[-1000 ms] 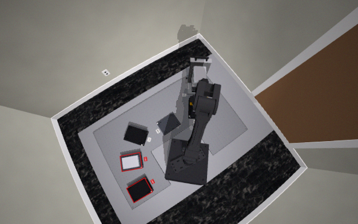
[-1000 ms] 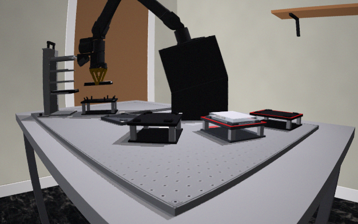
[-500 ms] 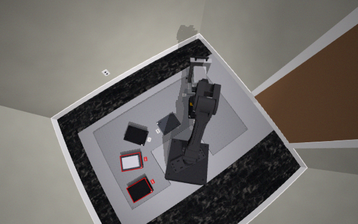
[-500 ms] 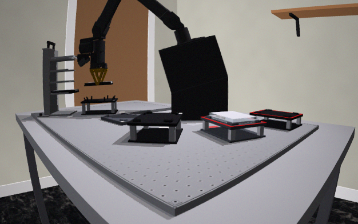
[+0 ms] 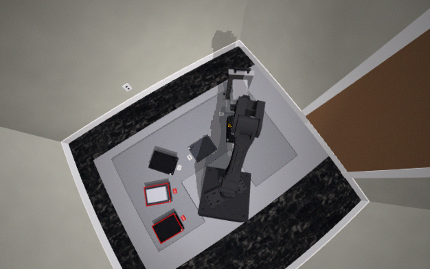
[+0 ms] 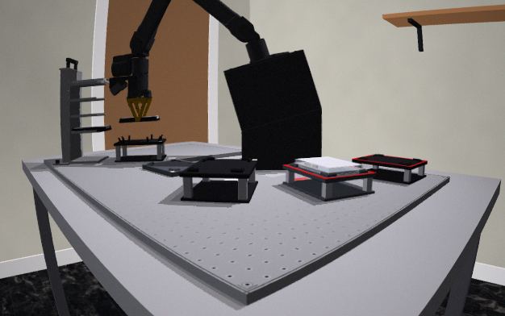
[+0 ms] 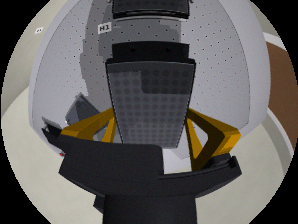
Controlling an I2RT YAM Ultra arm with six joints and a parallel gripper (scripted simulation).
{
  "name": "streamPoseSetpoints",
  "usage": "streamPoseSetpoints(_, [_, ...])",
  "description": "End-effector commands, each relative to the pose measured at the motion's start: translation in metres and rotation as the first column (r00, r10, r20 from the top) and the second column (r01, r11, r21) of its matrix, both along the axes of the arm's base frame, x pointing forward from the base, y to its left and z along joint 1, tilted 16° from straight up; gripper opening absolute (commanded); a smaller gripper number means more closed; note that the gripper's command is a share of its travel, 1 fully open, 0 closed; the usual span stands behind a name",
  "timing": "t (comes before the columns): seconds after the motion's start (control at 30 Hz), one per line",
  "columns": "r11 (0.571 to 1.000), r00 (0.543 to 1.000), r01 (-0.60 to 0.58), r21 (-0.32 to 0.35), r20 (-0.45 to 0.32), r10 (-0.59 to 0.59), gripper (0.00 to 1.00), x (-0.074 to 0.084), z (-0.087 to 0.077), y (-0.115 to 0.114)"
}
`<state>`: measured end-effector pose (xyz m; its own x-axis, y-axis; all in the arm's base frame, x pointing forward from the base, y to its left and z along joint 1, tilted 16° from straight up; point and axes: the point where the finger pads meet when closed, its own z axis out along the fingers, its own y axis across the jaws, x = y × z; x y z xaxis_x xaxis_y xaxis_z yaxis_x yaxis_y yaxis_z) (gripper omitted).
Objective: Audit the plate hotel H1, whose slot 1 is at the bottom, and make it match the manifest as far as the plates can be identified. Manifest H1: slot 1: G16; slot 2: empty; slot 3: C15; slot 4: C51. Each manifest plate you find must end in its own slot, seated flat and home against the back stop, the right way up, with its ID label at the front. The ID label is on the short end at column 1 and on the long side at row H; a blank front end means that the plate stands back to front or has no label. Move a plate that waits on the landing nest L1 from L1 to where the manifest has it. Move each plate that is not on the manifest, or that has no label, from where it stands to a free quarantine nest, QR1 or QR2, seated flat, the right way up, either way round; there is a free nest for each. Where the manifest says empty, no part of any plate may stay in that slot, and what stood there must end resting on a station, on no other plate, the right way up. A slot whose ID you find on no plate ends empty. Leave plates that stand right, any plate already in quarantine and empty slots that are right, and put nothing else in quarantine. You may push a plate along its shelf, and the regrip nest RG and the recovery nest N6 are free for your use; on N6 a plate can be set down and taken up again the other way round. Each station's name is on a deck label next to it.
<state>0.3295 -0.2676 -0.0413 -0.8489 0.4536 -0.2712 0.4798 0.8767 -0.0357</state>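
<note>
The plate hotel H1 (image 6: 76, 113) stands at the far left of the deck, and it also shows in the top view (image 5: 238, 84). A dark plate (image 6: 92, 129) lies on one of its lower shelves. My gripper (image 6: 139, 114) hangs in front of the hotel, its yellow fingers shut on a dark plate (image 6: 141, 119) held level. The plate hovers a short way above a nest with corner pins (image 6: 139, 147). In the wrist view the held plate (image 7: 152, 99) lies between the yellow fingers. I can read no label on it.
A red-edged quarantine nest (image 6: 328, 178) holds a white plate (image 5: 157, 194). The second red-edged nest (image 6: 389, 161) is bare. A black nest (image 6: 219, 167) stands mid-deck, with a tilted nest (image 6: 167, 166) behind it. The arm's base block (image 6: 278, 109) stands at the back.
</note>
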Motion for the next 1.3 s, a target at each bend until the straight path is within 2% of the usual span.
streamPoseSetpoints(0.0, [1.000, 1.000, 0.000, -0.012, 0.017, 0.000, 0.86, 0.004, 0.004, -0.003])
streamPoseSetpoints(1.27, [1.000, 1.000, 0.000, -0.012, 0.017, 0.000, 0.86, 0.009, -0.017, -0.007])
